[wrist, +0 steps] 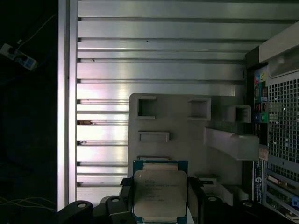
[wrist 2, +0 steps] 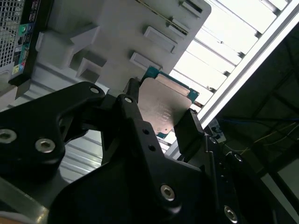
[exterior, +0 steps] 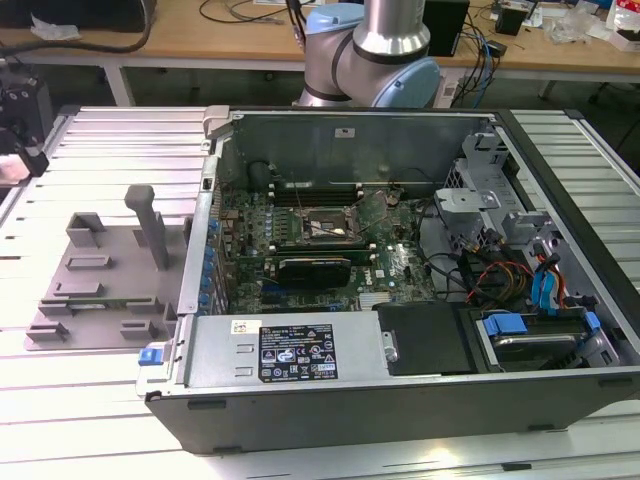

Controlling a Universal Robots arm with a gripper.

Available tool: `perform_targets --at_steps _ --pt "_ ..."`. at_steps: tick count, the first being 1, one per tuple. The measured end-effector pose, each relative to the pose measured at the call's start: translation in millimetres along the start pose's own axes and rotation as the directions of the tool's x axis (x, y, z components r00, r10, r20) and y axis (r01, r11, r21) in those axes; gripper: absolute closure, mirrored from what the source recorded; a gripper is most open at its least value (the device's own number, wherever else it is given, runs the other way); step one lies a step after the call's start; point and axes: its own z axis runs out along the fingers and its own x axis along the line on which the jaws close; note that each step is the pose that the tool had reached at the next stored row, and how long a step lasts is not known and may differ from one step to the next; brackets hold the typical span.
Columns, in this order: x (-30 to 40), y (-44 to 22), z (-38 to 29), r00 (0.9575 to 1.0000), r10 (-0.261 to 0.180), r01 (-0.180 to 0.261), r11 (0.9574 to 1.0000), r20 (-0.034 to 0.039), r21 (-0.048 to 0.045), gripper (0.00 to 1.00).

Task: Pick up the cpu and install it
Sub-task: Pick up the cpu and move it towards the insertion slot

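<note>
Gripper (wrist: 160, 205) clamped on the cpu (wrist: 160, 193), with a black finger (wrist 2: 190, 130) on each of two opposite edges. The silver lid faces the camera in both wrist views, with the green rim showing at one end. The cpu hangs over the grey tray (wrist: 173, 121), at one edge of it. The tray sits on the slatted table (exterior: 110, 140), at the exterior view's left of the open computer case (exterior: 350, 116). The motherboard socket (exterior: 325, 228) lies mid-case, well apart from the tray. The arm (exterior: 385, 40) rises at the far side of the case.
</note>
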Motion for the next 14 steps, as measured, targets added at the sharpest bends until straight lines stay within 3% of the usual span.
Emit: perform_targets --at_steps 3,9,14 --pt "0.0 0.2 -5.7 1.0 0.0 0.0 1.0 0.0 0.0 0.45" --pt "-0.1 1.1 -30.9 1.0 0.0 0.0 1.0 0.0 0.0 0.45" --pt "-0.2 2.0 -41.3 1.0 0.0 0.0 1.0 0.0 0.0 0.45"
